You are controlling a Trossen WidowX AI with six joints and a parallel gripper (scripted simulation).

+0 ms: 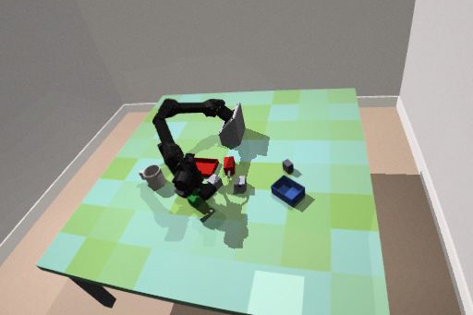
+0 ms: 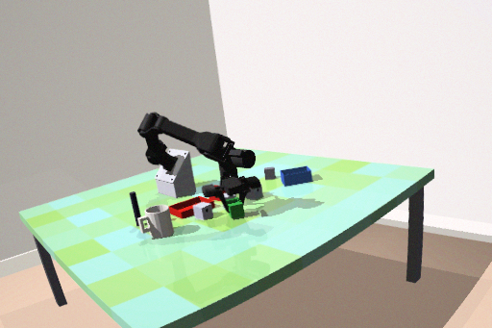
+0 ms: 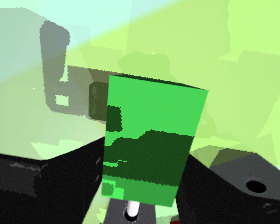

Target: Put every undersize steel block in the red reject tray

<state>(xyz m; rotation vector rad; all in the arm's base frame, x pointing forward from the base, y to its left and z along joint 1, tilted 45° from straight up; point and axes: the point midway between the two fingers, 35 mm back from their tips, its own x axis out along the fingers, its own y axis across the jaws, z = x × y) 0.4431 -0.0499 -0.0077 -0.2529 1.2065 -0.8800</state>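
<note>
My gripper point(image 1: 196, 196) point(image 2: 234, 203) point(image 3: 143, 141) is shut on the green GO gauge point(image 1: 195, 199) point(image 2: 235, 210) point(image 3: 156, 110), low over the table. The gauge's pale pin point(image 3: 133, 207) points at a grey block point(image 3: 158, 218) point(image 1: 213, 180), its end at the dark hole; how deep it sits cannot be told. Another block point(image 3: 258, 172) point(image 2: 203, 211) with an open hole stands to one side, hidden by the arm in the top view. A third steel block point(image 1: 239, 185) point(image 2: 255, 192) stands on the other side. The red tray point(image 1: 206, 167) point(image 2: 182, 212) is behind the blocks; no block shows in its visible part.
A red gauge-like piece point(image 1: 229, 164) with a pale pin lies beside the tray. A grey mug point(image 1: 155, 178) point(image 2: 161, 222) stands near the arm. A blue box point(image 1: 287, 194) point(image 2: 296, 177) and a small dark cube point(image 1: 287, 166) point(image 2: 269, 173) stand farther off.
</note>
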